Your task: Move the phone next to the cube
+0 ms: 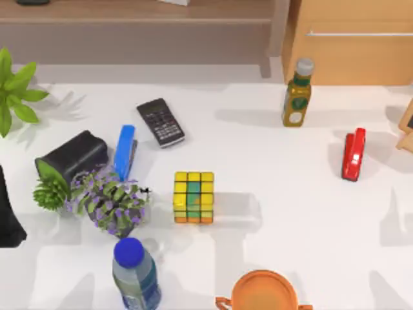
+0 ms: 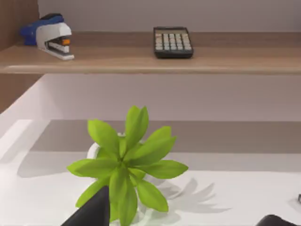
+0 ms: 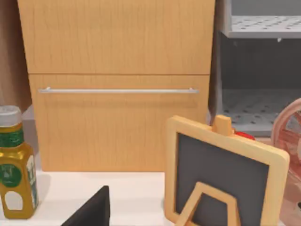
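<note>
The white worktop (image 1: 271,194) is crowded on the top view's left and barer on its right. The left arm (image 1: 8,216) sits at the left edge. The left gripper (image 2: 183,220) is low over the worktop, facing a leafy green plant (image 2: 127,160). Its fingers (image 2: 91,212) are spread wide with nothing between them. The right arm is parked on the right side, its wrist camera facing a wooden cabinet (image 3: 117,84) and a small chalkboard easel (image 3: 221,174). Whether its grip is open or closed I cannot tell.

The cube (image 1: 193,197) stands near the middle of the worktop, with a purple flowering plant (image 1: 110,203) near it on the left and bare worktop on its right. I cannot place the phone from these views. The flat black object behind the cube has keys, so it is a calculator (image 1: 160,121) and not the target.

The step in hand looks like finding and reaching the phone. It would be wise to confirm the keyless slab before committing, then take it by its long edges. It should go down flat on the cube's bare right side, close but without nudging the cube.
</note>
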